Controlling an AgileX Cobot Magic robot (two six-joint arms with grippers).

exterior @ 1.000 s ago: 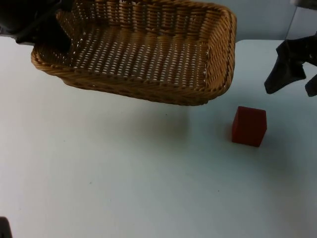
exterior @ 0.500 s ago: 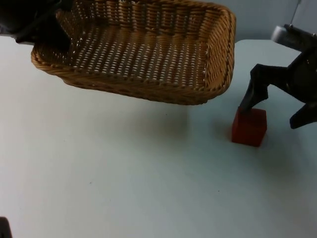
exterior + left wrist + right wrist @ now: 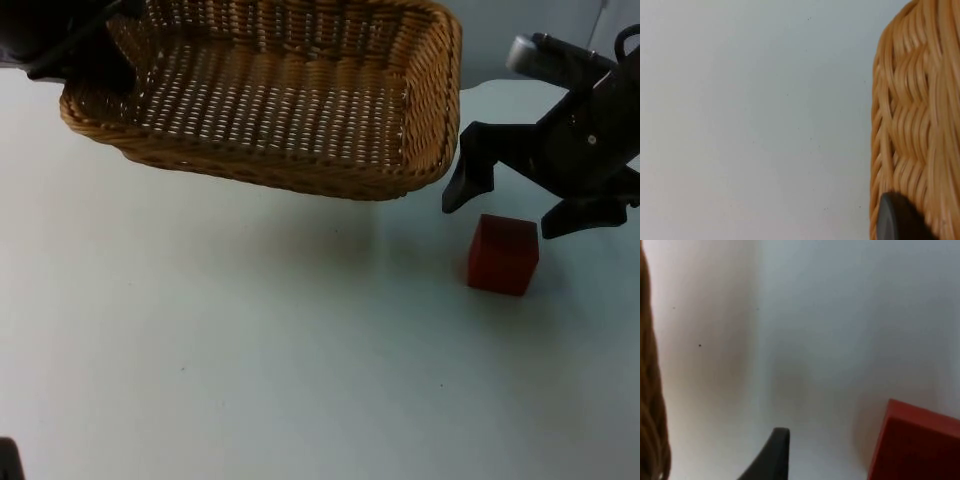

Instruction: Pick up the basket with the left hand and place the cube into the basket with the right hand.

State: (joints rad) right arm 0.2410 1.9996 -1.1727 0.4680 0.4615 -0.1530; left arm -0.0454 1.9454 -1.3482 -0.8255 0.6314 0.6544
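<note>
White table [image 3: 250,380] — basket [image 3: 270,100], cube [image 3: 503,255]

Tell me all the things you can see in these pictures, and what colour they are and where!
Woven wicker basket: one, tan-brown, held up above the table at the far left and middle, nothing inside it.
Small red cube: one, red, sitting on the table to the right of the basket, not touched by anything.
White table top: one, white, under everything.
Grey partition wall: one, grey, behind the table.
Left gripper: one, black, clamped on the basket's far left rim.
Right gripper: one, black, hovering just above the cube with its jaws spread wide.
</note>
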